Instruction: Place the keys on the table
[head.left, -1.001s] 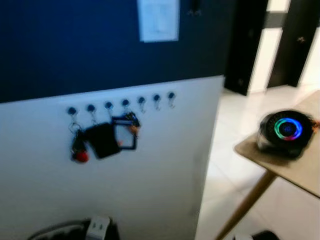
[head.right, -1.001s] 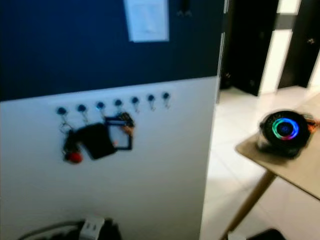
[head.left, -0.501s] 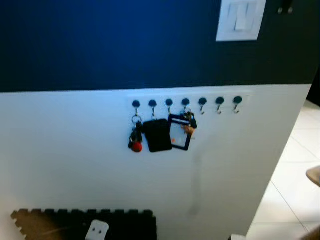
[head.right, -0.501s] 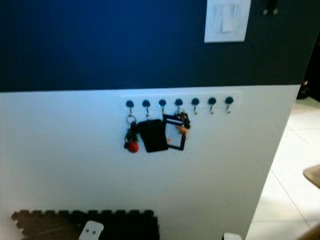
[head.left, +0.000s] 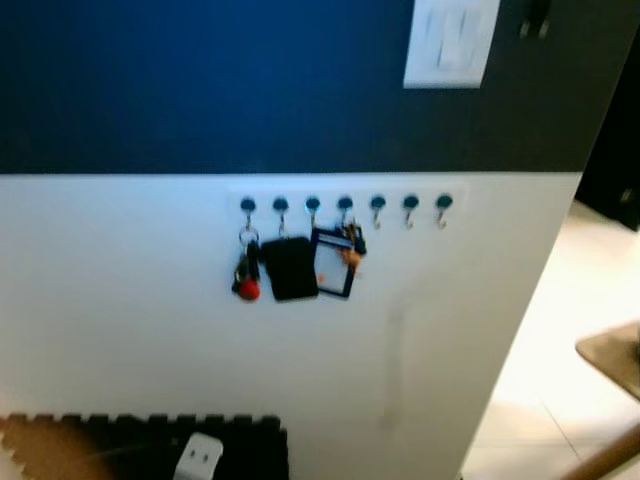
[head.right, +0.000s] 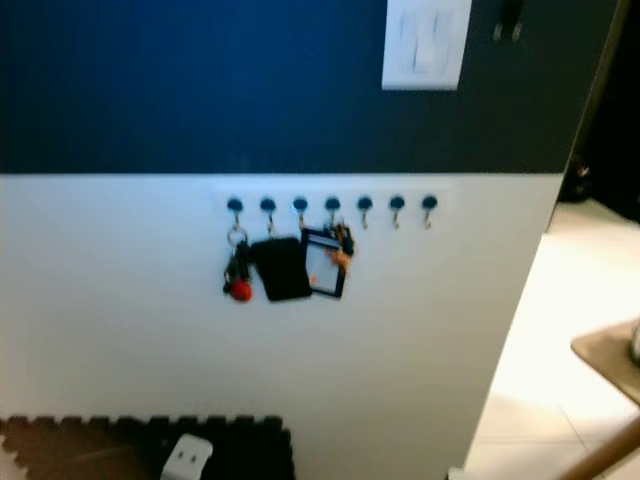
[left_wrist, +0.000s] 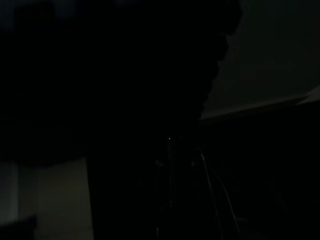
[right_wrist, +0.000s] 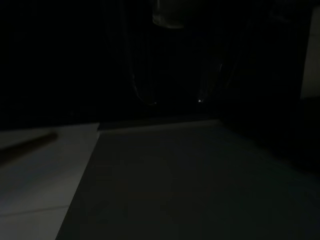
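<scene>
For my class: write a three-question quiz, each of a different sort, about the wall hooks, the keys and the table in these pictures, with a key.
1. True or false: the keys hang from a hook in the row of hooks on the white wall.
2. Multiple choice: the table corner lies A) left of the hooks, B) at the right edge, C) under the hooks.
3. Fill in: the fob at the bottom of the keys is ___.

Key: 1 true; 2 B; 3 red.
</scene>
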